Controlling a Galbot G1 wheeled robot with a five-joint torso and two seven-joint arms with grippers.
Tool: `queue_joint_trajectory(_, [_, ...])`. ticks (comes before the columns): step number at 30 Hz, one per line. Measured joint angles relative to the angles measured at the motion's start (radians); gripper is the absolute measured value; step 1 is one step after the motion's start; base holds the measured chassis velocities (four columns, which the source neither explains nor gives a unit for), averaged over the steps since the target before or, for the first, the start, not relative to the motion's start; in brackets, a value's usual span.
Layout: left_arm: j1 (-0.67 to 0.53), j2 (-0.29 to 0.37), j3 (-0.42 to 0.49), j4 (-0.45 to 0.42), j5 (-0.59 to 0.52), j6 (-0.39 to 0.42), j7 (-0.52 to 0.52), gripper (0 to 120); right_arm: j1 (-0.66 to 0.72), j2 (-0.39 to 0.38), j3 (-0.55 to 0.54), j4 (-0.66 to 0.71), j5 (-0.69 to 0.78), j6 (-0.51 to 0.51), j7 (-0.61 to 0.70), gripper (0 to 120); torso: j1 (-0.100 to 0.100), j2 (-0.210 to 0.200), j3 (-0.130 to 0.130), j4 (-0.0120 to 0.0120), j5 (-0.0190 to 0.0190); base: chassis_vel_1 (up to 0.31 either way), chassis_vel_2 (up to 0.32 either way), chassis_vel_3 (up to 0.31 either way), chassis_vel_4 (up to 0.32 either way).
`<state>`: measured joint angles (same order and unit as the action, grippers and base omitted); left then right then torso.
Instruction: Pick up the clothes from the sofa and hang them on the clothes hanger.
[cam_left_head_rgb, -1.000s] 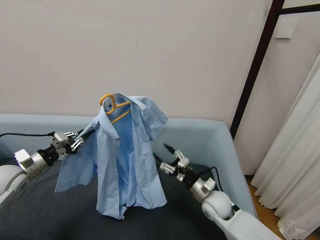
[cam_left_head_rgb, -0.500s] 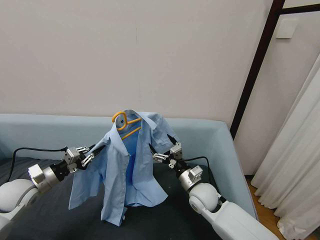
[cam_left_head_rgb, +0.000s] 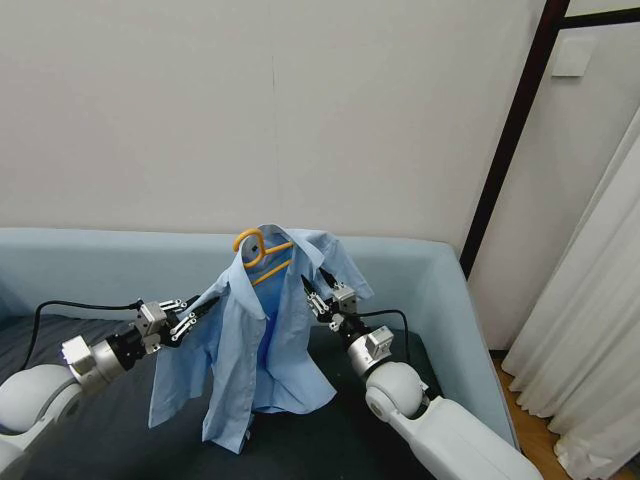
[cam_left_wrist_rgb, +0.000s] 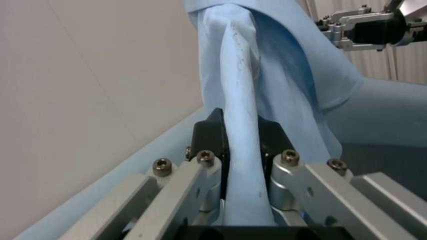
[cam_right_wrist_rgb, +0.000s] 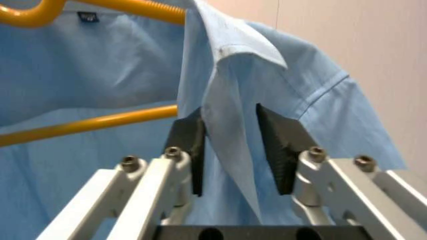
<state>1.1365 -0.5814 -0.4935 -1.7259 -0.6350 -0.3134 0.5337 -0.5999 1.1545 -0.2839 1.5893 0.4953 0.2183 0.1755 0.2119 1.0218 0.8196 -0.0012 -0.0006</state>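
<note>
Over the dark seat cushion (cam_left_head_rgb: 90, 430) of the light-blue sofa (cam_left_head_rgb: 425, 285), the left claw (cam_left_head_rgb: 195, 310) is clamped tight on a bunched fold of the light-blue short-sleeved shirt (cam_left_head_rgb: 250, 350) at its shoulder side. The right claw (cam_left_head_rgb: 318, 290) stands partly parted, its fingers (cam_right_wrist_rgb: 190, 137) on either side of the shirt's front edge just under the collar, not pinching it. The shirt is held upright between them, draped on a yellow clothes hanger (cam_right_wrist_rgb: 100, 122) whose hook rises from the collar in front of the sofa back and the pale wall (cam_left_head_rgb: 300, 110).
</note>
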Motion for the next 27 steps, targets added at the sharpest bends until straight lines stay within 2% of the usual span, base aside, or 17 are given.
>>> queue_joint_trajectory(1, [0.0, 0.0, 0.0, 0.0, 0.0, 0.0, 0.0, 8, 0.0, 0.0, 0.0, 0.0, 0.0, 0.0, 0.0, 29, 0.0, 0.0, 0.0, 0.0, 0.0, 0.0, 0.0, 0.0, 0.0])
queue_joint_trajectory(8, [-0.005, -0.005, 0.002, 0.007, 0.001, 0.0, -0.002, 8, 0.012, -0.02, 0.005, 0.005, 0.011, 0.001, -0.027, 0, 0.0, 0.0, 0.0, 0.0, 0.0, 0.0, 0.0, 0.0, 0.0])
queue_joint_trajectory(11, [-0.009, -0.006, 0.004, 0.014, 0.003, -0.001, -0.002, 8, 0.019, -0.034, 0.016, 0.017, 0.014, 0.0, -0.06, 0, 0.0, 0.0, 0.0, 0.0, 0.0001, 0.0, 0.0, 0.0, 0.0])
queue_joint_trajectory(17, [-0.023, -0.026, 0.016, 0.043, 0.016, -0.008, -0.001, 8, 0.056, -0.087, 0.083, 0.074, -0.052, 0.019, -0.228, 0, 0.0, 0.0, 0.0, -0.0001, 0.0001, 0.0, 0.0, 0.0, 0.0])
queue_joint_trajectory(19, [-0.028, -0.032, 0.022, 0.047, 0.017, -0.009, 0.0, 8, 0.069, -0.096, 0.089, 0.084, -0.063, 0.021, -0.248, 0, 0.0, 0.0, 0.0, -0.0001, 0.0001, 0.0, 0.0, 0.0, 0.0])
queue_joint_trajectory(27, [-0.061, -0.083, 0.062, 0.041, 0.0, -0.02, 0.006, 8, 0.184, -0.14, 0.137, 0.089, -0.229, 0.027, -0.367, 0, 0.0, 0.0, 0.0, 0.0001, 0.0, 0.0, 0.0, 0.0, 0.0])
